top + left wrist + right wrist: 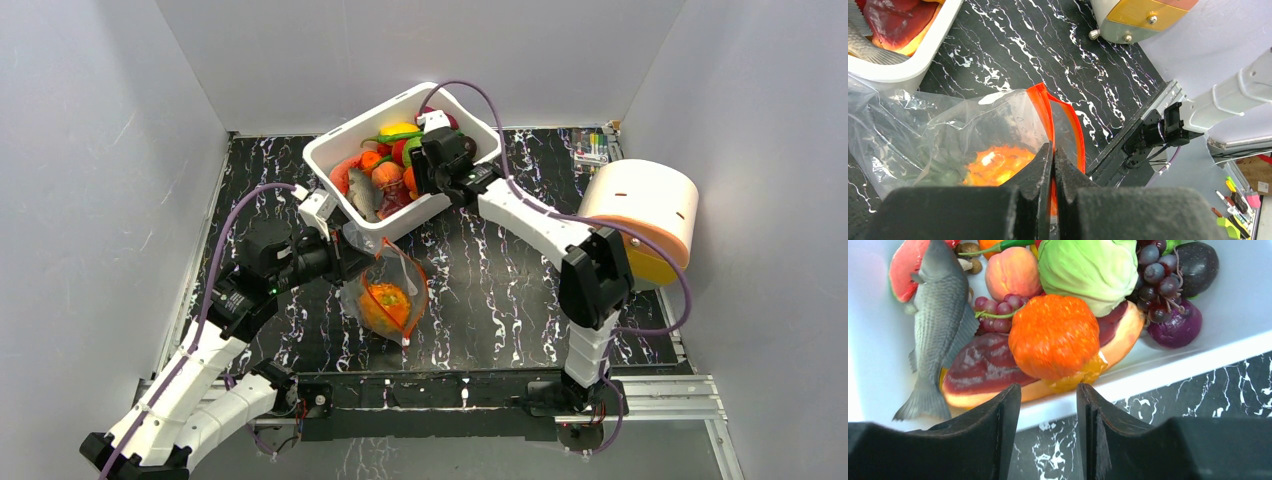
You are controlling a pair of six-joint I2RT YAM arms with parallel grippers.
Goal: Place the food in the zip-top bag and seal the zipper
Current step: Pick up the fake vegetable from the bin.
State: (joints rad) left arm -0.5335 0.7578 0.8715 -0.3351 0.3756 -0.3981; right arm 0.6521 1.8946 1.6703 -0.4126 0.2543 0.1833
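- The left gripper was clamped shut on the red-orange zipper at the mouth of the bag. It held that edge up off the table, and the mouth gaped open, unsealed.
- One orange piece of food lay inside the bag, seen through the clear plastic. Nothing else in the bag could be made out with certainty.
- The bag sat in front of the white tub, near its front wall and between the two arms.
- The right gripper had its jaws apart with nothing between them. It was poised at the tub's near rim, just short of a round orange fruit.
- Food not yet bagged lay in the tub: the fish, the cabbage, the grapes and several other pieces.
- Judged progress was early: most of the loading and all of the sealing were left to do.
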